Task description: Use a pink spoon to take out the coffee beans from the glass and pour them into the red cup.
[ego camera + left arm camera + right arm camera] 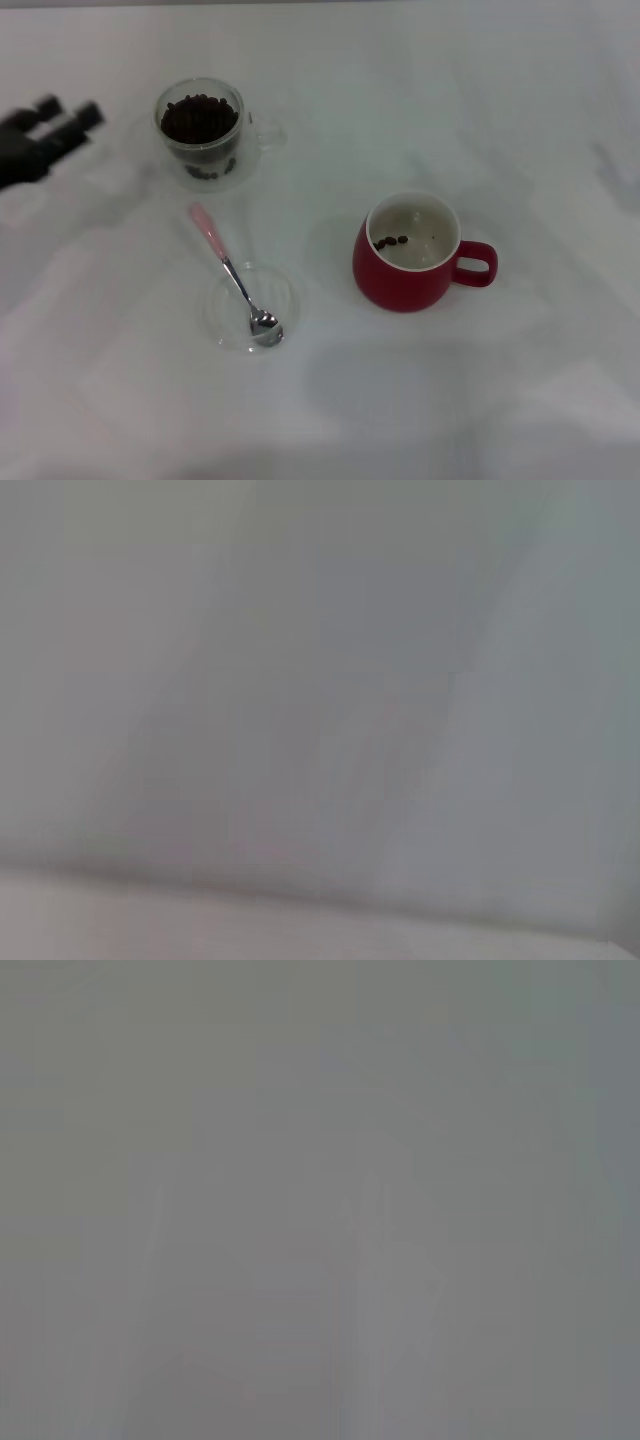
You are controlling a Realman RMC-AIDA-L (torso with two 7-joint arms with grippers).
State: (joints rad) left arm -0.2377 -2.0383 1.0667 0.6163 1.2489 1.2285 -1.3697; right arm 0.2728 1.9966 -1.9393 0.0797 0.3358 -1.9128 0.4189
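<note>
The glass (205, 140) stands at the back left of the white table, filled with coffee beans (199, 116), its clear handle to the right. The pink spoon (212, 237) lies in front of it, empty, with its shiny bowl (265, 325) resting in a clear saucer. The red cup (405, 272) stands to the right with its handle pointing right and a few beans (390, 241) inside. My left gripper (68, 110) hovers at the left edge, left of the glass, open and empty. My right gripper is out of view. Both wrist views show only blank surface.
A flat clear round saucer (228, 300) sits in front of the glass, under the spoon's bowl. The white table (520, 120) extends bare to the right and front of the cups.
</note>
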